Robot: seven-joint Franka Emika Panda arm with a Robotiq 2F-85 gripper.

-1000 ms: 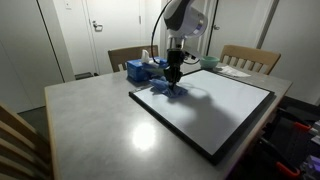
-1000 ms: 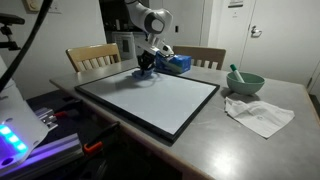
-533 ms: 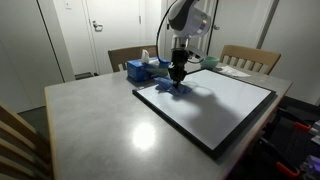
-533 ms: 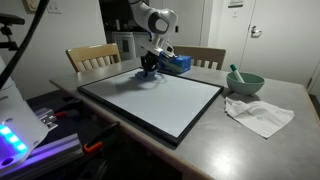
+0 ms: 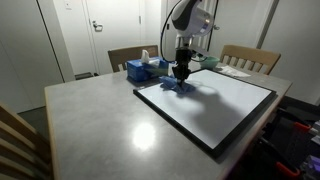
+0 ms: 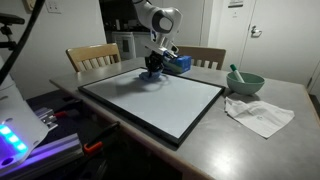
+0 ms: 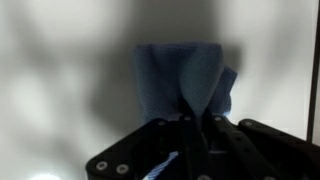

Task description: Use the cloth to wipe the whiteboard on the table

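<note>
On the table [image 5: 80,120], one whiteboard [image 5: 225,108] — one end effector [image 5: 182,77] clamped on one cloth [image 5: 178,88].

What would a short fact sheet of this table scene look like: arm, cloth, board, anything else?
Arm: gripper shut on the cloth, pointing down
Cloth: blue, resting on the whiteboard, near the corner by the tissue box
Whiteboard: white, black frame, flat on the grey table
Also there: green bowl on the table, off the board

The table [image 6: 262,150] carries the whiteboard [image 6: 160,100], a tissue box [image 6: 180,63] behind it, a bowl [image 6: 243,82] and crumpled paper [image 6: 260,113] beside.
</note>
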